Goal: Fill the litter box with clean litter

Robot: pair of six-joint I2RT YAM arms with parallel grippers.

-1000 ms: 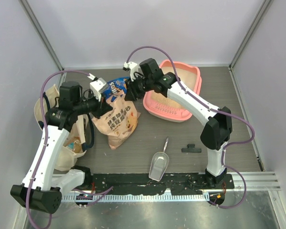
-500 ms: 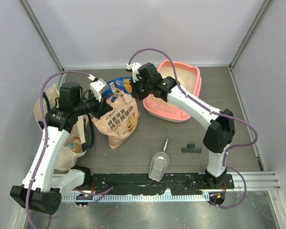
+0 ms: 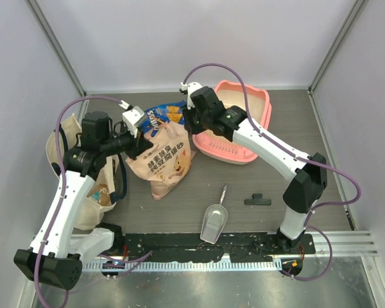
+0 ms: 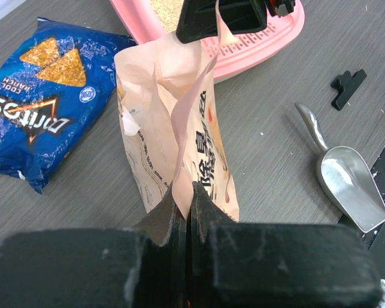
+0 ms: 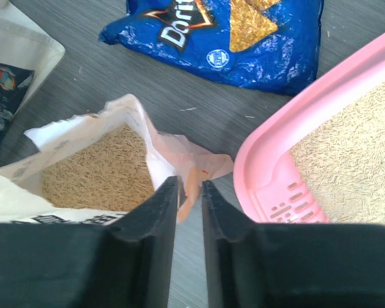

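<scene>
The pink litter box (image 3: 264, 96) sits at the back right with clean litter (image 5: 353, 147) lying in it. Beside it stands the pinkish-beige litter bag (image 3: 163, 163), its mouth open and granules (image 5: 96, 167) showing inside. My left gripper (image 4: 187, 192) is shut on the bag's near top edge. My right gripper (image 5: 190, 186) is slightly open around the opposite flap, close to the box's slotted ledge (image 5: 295, 199). The bag's top stretches between the two grippers, the left gripper (image 3: 141, 149) on one side and the right gripper (image 3: 186, 125) on the other.
A blue Doritos bag (image 3: 163, 115) lies behind the litter bag. A metal scoop (image 3: 215, 221) and a black clip (image 3: 257, 200) lie on the table toward the front. A cream tote bag (image 3: 83, 192) slumps at the left under my left arm.
My right gripper has moved right toward the litter box, pulling the bag's top that way. The left gripper kept its hold.
</scene>
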